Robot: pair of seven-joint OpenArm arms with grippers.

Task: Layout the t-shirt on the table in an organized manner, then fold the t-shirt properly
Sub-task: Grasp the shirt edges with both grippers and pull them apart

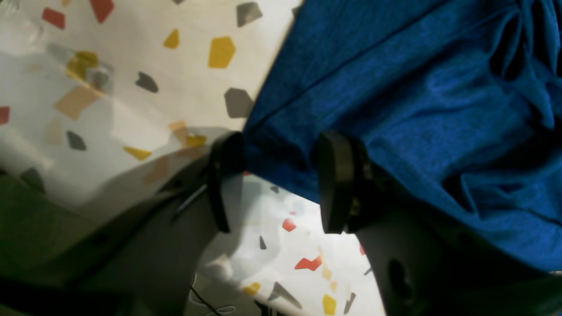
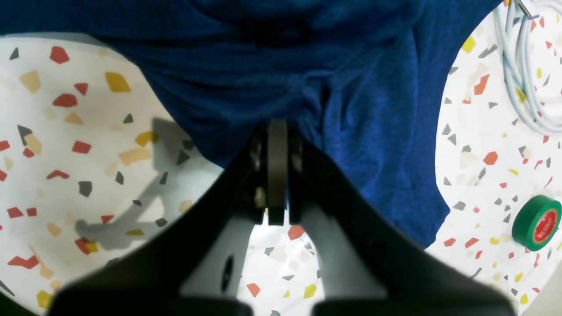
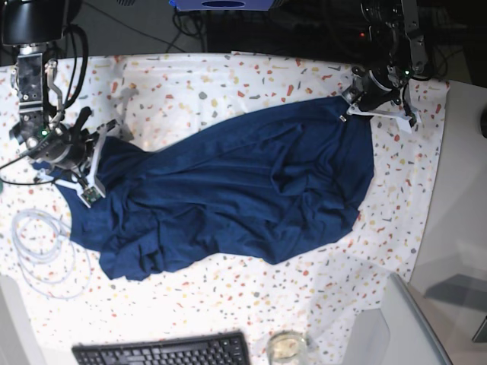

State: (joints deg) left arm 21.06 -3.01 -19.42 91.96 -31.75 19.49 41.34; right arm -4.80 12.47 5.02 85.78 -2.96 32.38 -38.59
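Two claws at work on one t-shirt (image 3: pixel 228 194), spread in a rumpled dark-blue sheet across the middle of the speckled desk (image 3: pixel 228 84). At the left of the base view, right claw (image 3: pixel 67 156) pressed together on a gathered bunch of cloth at the shirt's edge; close up, right claw (image 2: pixel 277 166) pinching that bunch with pleats fanning out from the pads. At the right of the base view, left claw (image 3: pixel 364 95) at the far corner of the shirt; close up, left claw (image 1: pixel 281 182) spread apart, a hemmed edge lying between the pads but not squeezed. Soft, light, limp cloth by the look of it: likely to sag, crease and slide, so best taken at hems, corners or shoulders and pulled taut. Only from the right wrist: green tape roll (image 2: pixel 536 223) close by the shirt; pale cable there in the base view too. Only from the base view: keyboard (image 3: pixel 163 351) at the near edge, plus the shirt's whole outline.
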